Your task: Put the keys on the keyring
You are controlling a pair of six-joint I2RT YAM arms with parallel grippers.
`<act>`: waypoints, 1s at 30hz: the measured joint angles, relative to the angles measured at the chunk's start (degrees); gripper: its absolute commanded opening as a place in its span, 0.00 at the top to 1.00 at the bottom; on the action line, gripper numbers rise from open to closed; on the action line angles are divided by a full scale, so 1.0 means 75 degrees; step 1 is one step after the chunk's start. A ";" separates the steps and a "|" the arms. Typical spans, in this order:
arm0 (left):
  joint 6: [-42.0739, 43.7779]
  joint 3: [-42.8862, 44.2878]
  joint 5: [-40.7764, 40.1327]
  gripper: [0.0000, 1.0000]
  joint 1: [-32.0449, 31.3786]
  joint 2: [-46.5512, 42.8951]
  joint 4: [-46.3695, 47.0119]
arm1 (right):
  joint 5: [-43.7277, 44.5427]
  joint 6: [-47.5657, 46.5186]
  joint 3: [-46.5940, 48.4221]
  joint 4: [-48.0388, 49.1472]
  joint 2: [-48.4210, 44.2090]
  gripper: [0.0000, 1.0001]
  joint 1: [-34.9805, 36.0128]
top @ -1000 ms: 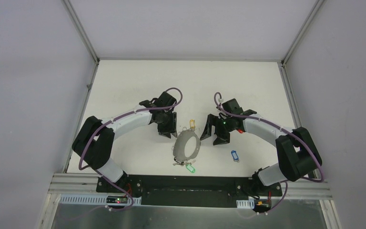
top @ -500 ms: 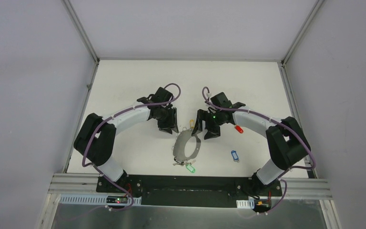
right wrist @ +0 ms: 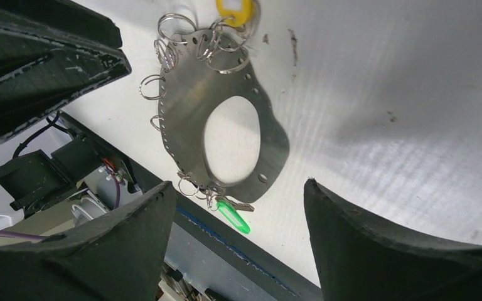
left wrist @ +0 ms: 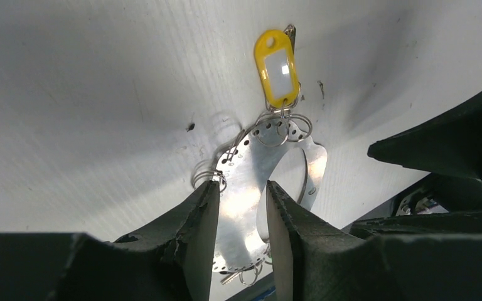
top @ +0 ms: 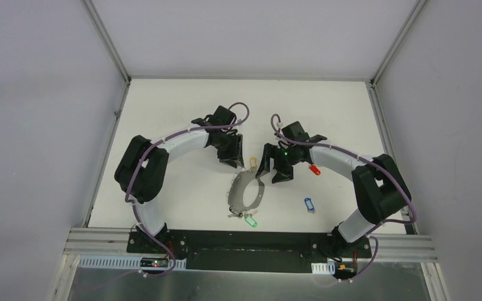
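White table (top: 163, 113), center: one keyring (right wrist: 188, 106). Four keys: yellow key (left wrist: 277, 66) and green key (right wrist: 233, 217) on its rim; blue key (top: 309, 203) and red key (top: 315, 169) loose at right. Two grippers: left gripper (left wrist: 241, 194) narrowed over the keyring, grip unclear; right gripper (right wrist: 235, 184) spread, empty.

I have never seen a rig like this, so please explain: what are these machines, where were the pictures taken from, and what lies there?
These are two robot arms, each ending in a two-finger gripper. The wide picture looks down from above; the other two come from a camera on each wrist, so the dark shapes there are fingers. On the white table lies a flat silvery metal hoop with wire rings along its rim; a yellow-tagged key and a green-tagged key hang on it. A blue tag and a red tag lie loose to its right. The left gripper has its fingers narrowly apart over the hoop's band; whether they pinch it is unclear. The right gripper is wide open and empty.
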 measured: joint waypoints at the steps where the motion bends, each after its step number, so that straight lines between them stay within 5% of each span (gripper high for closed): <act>1: 0.0023 0.0067 0.0020 0.67 0.0000 0.0108 0.0003 | -0.0009 -0.0003 -0.0050 -0.0009 -0.0047 0.23 -0.0070; 15: 0.0423 0.0641 0.0309 0.77 -0.0003 0.1128 -0.0093 | -0.0085 -0.0093 -0.0256 -0.0070 -0.0376 0.21 -0.0449; 22: 0.0487 0.0647 0.0315 1.00 -0.0003 0.1250 -0.0134 | -0.0140 -0.0119 -0.0256 -0.0073 -0.0376 0.21 -0.0487; 30: 0.0676 0.0755 0.0388 1.00 -0.0029 0.1259 -0.0146 | -0.0111 -0.0289 -0.0256 -0.0309 -0.0478 0.20 -0.0536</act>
